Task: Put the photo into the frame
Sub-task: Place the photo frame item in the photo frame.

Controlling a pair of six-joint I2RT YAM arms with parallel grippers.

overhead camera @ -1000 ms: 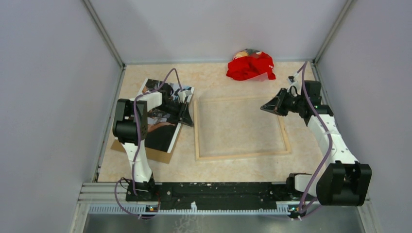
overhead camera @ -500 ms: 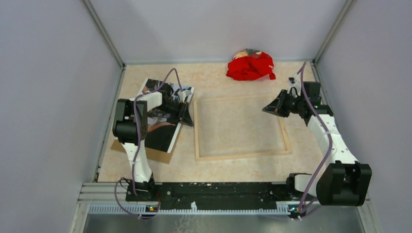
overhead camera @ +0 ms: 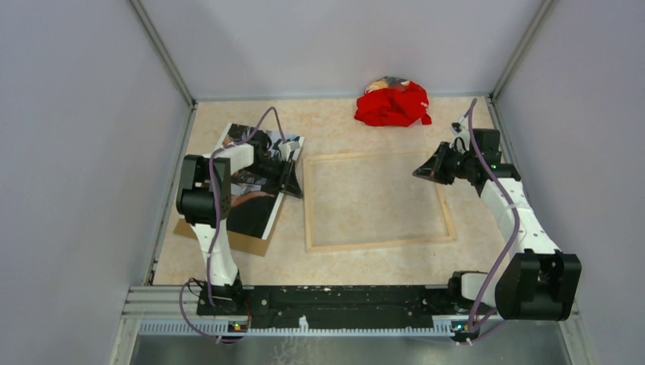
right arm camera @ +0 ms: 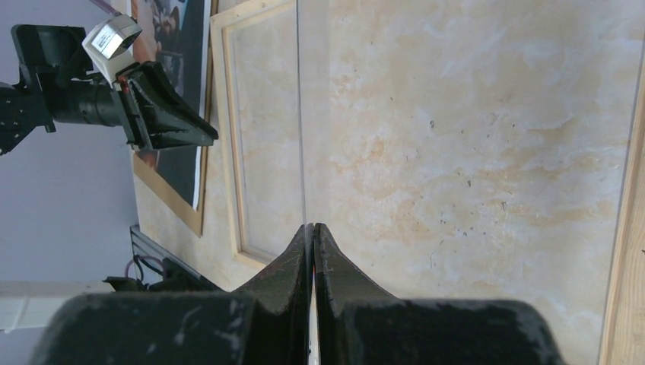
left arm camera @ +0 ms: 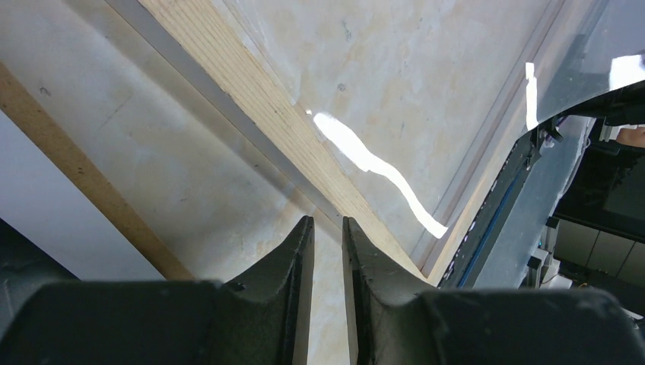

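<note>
Photo (overhead camera: 257, 217) beside frame (overhead camera: 376, 243), on backing board (overhead camera: 247, 243)

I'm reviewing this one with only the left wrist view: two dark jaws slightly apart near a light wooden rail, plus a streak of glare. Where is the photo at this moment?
Observer: The top view shows the large dark rectangular photo lying picture-up on a plain brown backing board, to the left of the thin-railed light wooden frame and outside it.
Operator: Is there anything inside the frame?
Observer: No print. The marbled beige table shows through its opening.
Operator: And the other arm?
Observer: The right gripper is near the frame's far right corner, with its jaws shut.
</note>
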